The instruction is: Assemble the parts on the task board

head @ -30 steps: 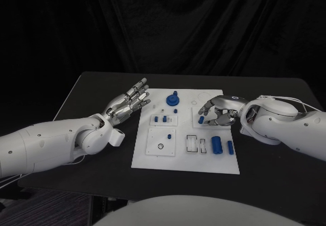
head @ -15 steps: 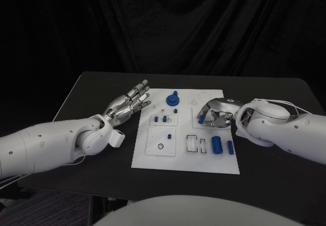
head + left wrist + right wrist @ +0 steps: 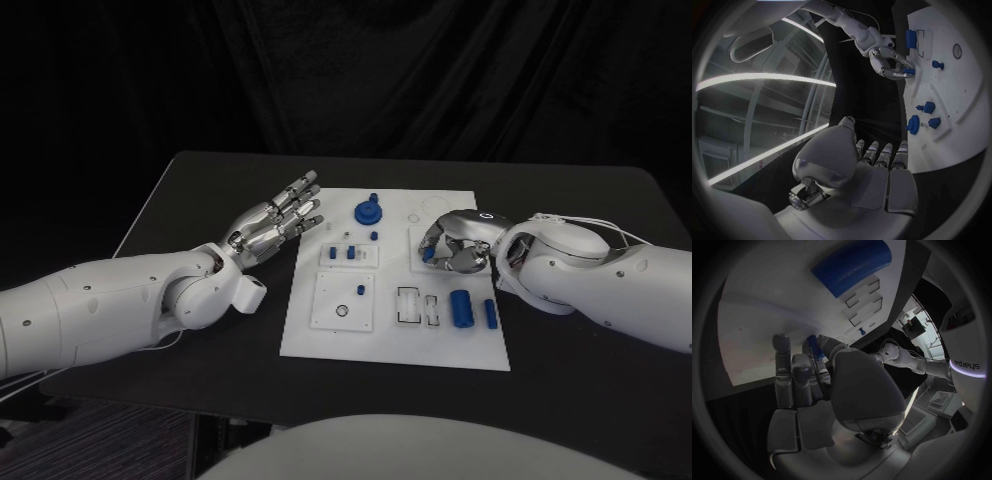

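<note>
Right hand pinching small blue peg

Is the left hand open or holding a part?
Open: the left hand hovers beside the white task board, fingers spread, nothing in it.

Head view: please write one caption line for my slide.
Right hand grips a small blue part over the board; left hand waits open beside it.
</note>
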Robot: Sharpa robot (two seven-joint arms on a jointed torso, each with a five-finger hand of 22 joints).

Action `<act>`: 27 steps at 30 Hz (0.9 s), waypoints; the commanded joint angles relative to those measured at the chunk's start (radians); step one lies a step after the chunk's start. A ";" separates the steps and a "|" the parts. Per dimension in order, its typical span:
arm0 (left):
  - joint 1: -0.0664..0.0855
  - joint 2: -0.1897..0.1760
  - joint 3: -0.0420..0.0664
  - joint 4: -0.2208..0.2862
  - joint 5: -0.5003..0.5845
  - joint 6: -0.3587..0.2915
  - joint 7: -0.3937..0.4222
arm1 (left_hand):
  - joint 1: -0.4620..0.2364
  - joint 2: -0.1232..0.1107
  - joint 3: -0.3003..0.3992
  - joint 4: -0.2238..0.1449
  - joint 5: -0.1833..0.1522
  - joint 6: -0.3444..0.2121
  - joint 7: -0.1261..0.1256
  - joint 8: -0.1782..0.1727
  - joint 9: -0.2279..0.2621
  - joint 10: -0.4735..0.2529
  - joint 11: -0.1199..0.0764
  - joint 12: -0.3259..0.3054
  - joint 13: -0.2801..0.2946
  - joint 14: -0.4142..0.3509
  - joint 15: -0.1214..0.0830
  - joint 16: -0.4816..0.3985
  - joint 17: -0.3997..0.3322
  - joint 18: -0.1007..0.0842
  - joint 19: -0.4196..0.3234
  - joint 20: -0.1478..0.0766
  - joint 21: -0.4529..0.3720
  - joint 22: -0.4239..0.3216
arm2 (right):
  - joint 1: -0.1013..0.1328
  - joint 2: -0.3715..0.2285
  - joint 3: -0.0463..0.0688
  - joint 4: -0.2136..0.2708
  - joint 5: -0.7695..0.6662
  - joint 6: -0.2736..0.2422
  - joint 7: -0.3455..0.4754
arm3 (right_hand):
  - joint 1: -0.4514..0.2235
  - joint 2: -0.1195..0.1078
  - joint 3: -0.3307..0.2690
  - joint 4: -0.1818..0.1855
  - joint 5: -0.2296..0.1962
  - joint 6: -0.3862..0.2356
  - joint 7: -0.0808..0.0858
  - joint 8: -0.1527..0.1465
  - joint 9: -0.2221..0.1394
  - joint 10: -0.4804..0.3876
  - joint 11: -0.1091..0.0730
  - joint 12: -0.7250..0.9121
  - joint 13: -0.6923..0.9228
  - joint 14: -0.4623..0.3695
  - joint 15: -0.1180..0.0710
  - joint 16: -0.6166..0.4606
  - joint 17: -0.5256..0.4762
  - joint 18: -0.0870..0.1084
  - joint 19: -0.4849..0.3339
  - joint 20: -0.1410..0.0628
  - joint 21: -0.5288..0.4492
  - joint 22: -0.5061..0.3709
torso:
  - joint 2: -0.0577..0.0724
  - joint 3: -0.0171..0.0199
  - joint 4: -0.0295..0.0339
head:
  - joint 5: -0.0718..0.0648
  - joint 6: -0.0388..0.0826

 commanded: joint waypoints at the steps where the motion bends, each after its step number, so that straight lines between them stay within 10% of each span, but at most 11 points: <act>1: -0.003 0.003 0.001 0.000 0.000 0.022 0.082 | 0.026 -0.003 0.018 -0.027 0.017 0.001 0.016 0.006 0.002 0.002 0.010 0.007 0.001 0.000 0.010 -0.004 -0.001 0.016 0.002 0.010 0.000 0.000 | -0.003 0.001 0.000 0.000 -0.011 -0.049 -0.002 | -0.009 0.015 0.001 0.012 -0.009 0.025 0.000 0.012 0.009 0.023 -0.006 -0.002 -0.001 0.008 -0.007 0.007 0.005 -0.010 0.009 -0.006 0.009 0.050 | 0.000 -0.0006 -0.0002 | 0.002 0.000; 7: -0.005 0.006 0.001 -0.002 0.000 0.027 0.076 | 0.028 -0.003 0.021 -0.030 0.017 0.001 0.017 0.006 0.002 0.002 0.011 0.007 0.001 0.000 0.011 -0.004 -0.001 0.016 0.002 0.011 0.000 0.000 | -0.003 -0.002 0.000 0.004 -0.011 -0.126 0.024 | 0.037 0.060 0.031 -0.024 -0.054 0.097 -0.019 0.061 0.052 0.102 -0.029 -0.003 -0.002 0.022 -0.031 0.003 0.007 -0.014 0.028 -0.026 0.030 0.055 | 0.000 0.0000 -0.0002 | 0.004 0.000; 14: -0.006 0.007 0.001 -0.005 0.000 0.030 0.069 | 0.029 -0.002 0.026 -0.035 0.019 0.005 0.022 0.007 0.003 0.002 0.013 0.007 0.001 0.000 0.011 -0.004 -0.001 0.016 0.002 0.012 0.001 0.001 | 0.000 -0.015 0.001 0.026 -0.012 -0.199 0.050 | 0.055 0.062 0.056 -0.051 -0.062 0.108 -0.024 0.072 0.077 0.145 -0.040 -0.019 -0.006 0.015 -0.039 -0.020 -0.021 -0.011 0.020 -0.037 0.015 0.052 | 0.000 -0.0003 0.0003 | 0.010 0.000; 27: -0.007 0.004 0.001 -0.005 0.000 0.032 0.061 | 0.026 -0.001 0.032 -0.039 0.019 0.010 0.033 0.008 0.004 0.003 0.017 0.009 0.002 0.000 0.014 -0.004 -0.001 0.017 0.003 0.014 0.001 0.002 | 0.068 -0.062 0.001 0.168 -0.016 -0.173 0.051 | 0.047 0.053 0.059 -0.054 -0.071 0.107 -0.024 0.073 0.090 0.154 -0.040 -0.038 -0.010 0.024 -0.040 -0.021 -0.013 -0.013 0.027 -0.039 0.027 0.055 | 0.002 0.0015 -0.0018 | 0.023 0.000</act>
